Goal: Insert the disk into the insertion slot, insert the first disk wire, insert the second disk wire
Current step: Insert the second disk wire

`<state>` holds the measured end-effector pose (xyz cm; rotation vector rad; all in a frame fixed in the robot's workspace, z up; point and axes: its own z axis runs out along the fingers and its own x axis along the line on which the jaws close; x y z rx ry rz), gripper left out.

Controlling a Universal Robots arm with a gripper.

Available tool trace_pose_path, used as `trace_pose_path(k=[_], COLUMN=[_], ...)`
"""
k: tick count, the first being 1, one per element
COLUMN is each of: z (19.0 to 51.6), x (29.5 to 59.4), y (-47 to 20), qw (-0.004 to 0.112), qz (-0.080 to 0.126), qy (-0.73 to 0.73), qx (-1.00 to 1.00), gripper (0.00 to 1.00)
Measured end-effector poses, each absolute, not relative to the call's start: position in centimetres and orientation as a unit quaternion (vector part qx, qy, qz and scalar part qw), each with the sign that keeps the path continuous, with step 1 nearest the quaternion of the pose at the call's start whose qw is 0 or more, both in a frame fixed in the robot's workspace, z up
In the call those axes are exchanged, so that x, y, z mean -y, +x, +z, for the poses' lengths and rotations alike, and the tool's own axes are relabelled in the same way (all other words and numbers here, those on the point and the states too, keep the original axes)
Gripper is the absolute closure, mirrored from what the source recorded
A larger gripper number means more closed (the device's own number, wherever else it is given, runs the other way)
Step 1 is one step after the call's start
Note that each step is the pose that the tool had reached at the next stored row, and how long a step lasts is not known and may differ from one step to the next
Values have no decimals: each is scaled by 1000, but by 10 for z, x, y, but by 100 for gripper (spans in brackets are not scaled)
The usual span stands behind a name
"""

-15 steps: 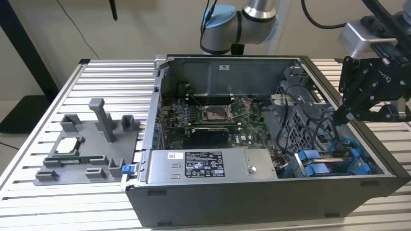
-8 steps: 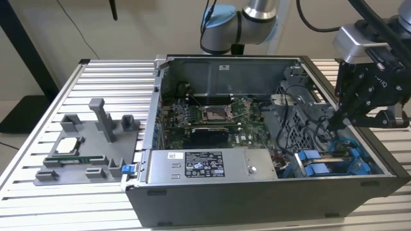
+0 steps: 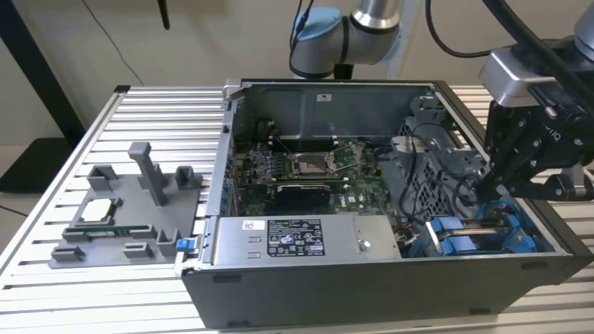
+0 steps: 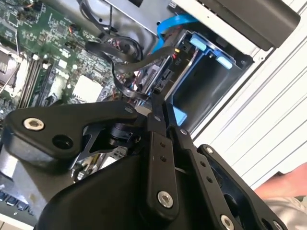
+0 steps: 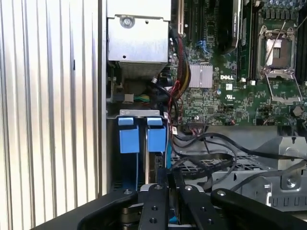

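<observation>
- A black and white label (image 3: 295, 239) sits on the silver power-supply box (image 3: 371, 240); its print is too small for me to read.
- A small white sticker (image 3: 249, 224) is beside it, also unreadable.
- White lettering (image 5: 227, 76) stands on the motherboard (image 5: 211, 103).

**A ribbed metal bench against a pale wall**

A plain beige wall (image 3: 204, 42) fills the back of the exterior view, evenly lit with no hard shadows. In front of it stands a table (image 3: 55, 278) of ribbed silver metal slats. A black post (image 3: 37, 76) slants down at the exterior view's left to a dark base (image 3: 33, 163) on the pale floor (image 3: 14, 216). A thin cable (image 3: 107, 38) hangs against the wall.
</observation>
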<state>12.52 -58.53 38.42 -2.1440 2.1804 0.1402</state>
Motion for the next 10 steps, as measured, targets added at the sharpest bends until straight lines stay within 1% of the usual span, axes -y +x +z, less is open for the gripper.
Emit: trace_pose_path(k=[10], z=[366], x=[588], y=[121], qw=[42], qz=[44], qy=[-699], qx=[-713], gripper=[100])
